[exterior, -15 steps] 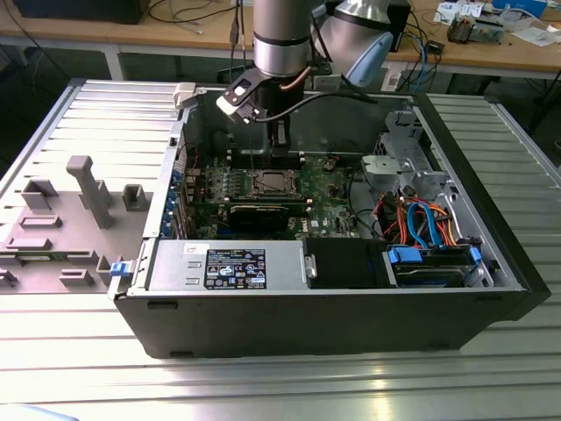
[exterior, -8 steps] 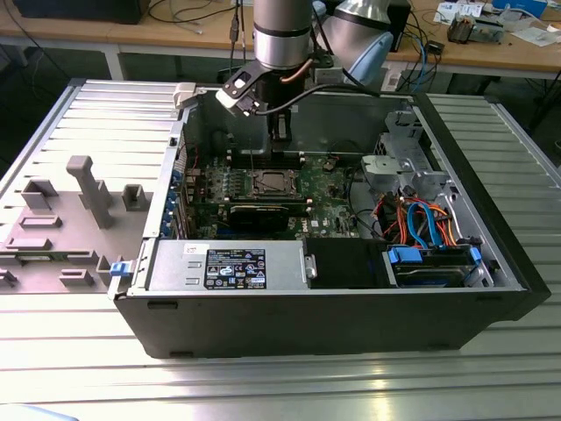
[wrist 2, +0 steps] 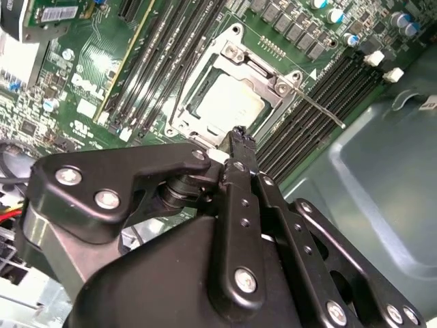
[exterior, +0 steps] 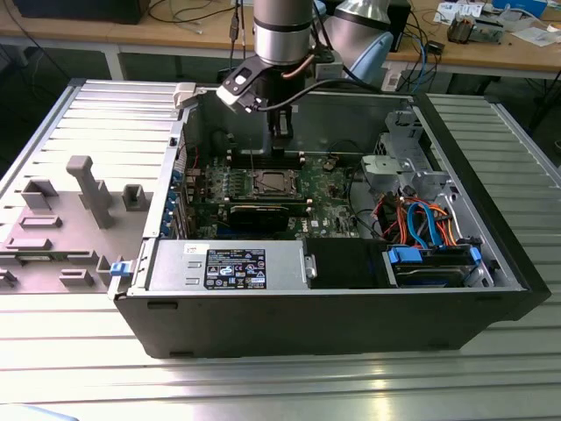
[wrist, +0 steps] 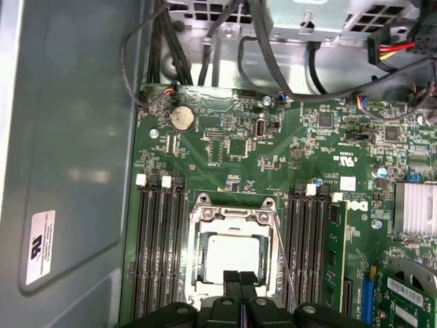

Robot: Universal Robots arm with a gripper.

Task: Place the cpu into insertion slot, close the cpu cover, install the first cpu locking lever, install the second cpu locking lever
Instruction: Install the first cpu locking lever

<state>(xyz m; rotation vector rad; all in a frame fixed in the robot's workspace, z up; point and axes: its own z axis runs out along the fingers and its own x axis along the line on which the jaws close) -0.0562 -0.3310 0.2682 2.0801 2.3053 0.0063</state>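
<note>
The cpu (wrist: 232, 256) already sits in the insertion slot (exterior: 255, 183), in the middle of the green board inside the computer case (exterior: 351, 320). The cpu cover (wrist: 199, 253) looks shut flat over it, and the shiny chip shows through its window. So I think the job is at the locking levers. One thin lever (wrist 2: 321, 111) pokes out loose past a corner of the cover and does not look hooked down. I cannot tell if the other lever is locked.

In the exterior view the gripper (exterior: 280, 133) hangs near the slot, at about 12 o'clock from it. In both wrist views its two fingers are pressed close together and hold nothing.

The lever looks thin and springy. I think moving it calls for a slow push right on the rod, down and under its hook, so the tip does not slip onto the board.
</note>
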